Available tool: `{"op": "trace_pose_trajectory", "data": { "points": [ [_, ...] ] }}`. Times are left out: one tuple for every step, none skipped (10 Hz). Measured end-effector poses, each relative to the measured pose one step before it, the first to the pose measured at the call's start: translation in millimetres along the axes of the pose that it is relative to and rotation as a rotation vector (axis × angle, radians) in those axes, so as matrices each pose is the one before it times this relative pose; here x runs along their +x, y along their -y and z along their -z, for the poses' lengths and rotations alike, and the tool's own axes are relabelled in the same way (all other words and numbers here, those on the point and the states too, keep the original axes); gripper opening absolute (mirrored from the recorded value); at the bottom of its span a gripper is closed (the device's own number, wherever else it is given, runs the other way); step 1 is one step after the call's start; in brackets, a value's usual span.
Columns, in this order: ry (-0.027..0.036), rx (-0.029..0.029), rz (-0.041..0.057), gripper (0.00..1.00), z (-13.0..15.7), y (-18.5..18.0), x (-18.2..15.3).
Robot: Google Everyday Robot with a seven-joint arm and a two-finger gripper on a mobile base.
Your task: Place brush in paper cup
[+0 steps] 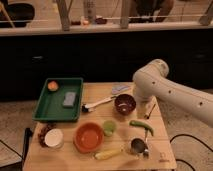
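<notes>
Hand (148, 113) hangs well above the bench (161, 154), right side, just beside the dark bowl (125, 103) and apart from it. Fingers spread wide, nothing btwn them, nothing held. Arm comes in from the right edge, bends at a white elbow above the bowl, then drops to the hand.

Brush (98, 104) lies flat on the bench approx. mid-top, white handle running diagonally, dark head at the lower-left end near the green tray (56, 119), other end pointing toward the dark bowl. Not touched by the hand; bowl sits btwn them.

Paper cup (53, 138) stands upright at front-left corner, below the tray, w/ a dark reddish item (44, 131) touching its left side; can't tell what that is. Cup is well apart from the brush and from the hand.

Tray holds an orange round thing (52, 85) in its back-left corner and a grey-blue block (69, 98) near centre. Orange bowl (89, 136) sits right of the paper cup, small green cup (109, 128) just beside the bowl. Corn cob (109, 153) and metal cup (137, 146) along the front edge; green pepper (141, 125) above the metal cup.
</notes>
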Motion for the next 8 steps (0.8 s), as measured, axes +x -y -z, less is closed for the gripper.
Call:
{"op": "trace_pose_trajectory", "data": {
  "points": [
    [0.00534, 0.00483, 0.01257, 0.80, -1.84, 3.61, -12.74],
    [0.00101, 0.00152, 0.00521, 0.80, -1.35, 1.32, -3.21],
    [0.00422, 0.00162, 0.00745, 0.80, -1.71, 1.97, -1.74],
    [0.00317, -0.00040, 0.00495, 0.80, -0.86, 1.47, -1.53],
    [0.00533, -0.00066, 0.00984, 0.80, -1.98, 3.47, -7.36],
    [0.00497, -0.00049, 0.00928, 0.80, -2.24, 4.57, -12.44],
    [0.00630, 0.00047, 0.01010, 0.80, -2.50, 4.25, -10.28],
    [0.00370, 0.00040, 0.00422, 0.80, -2.00, 3.00, -3.14]
  ]
}}
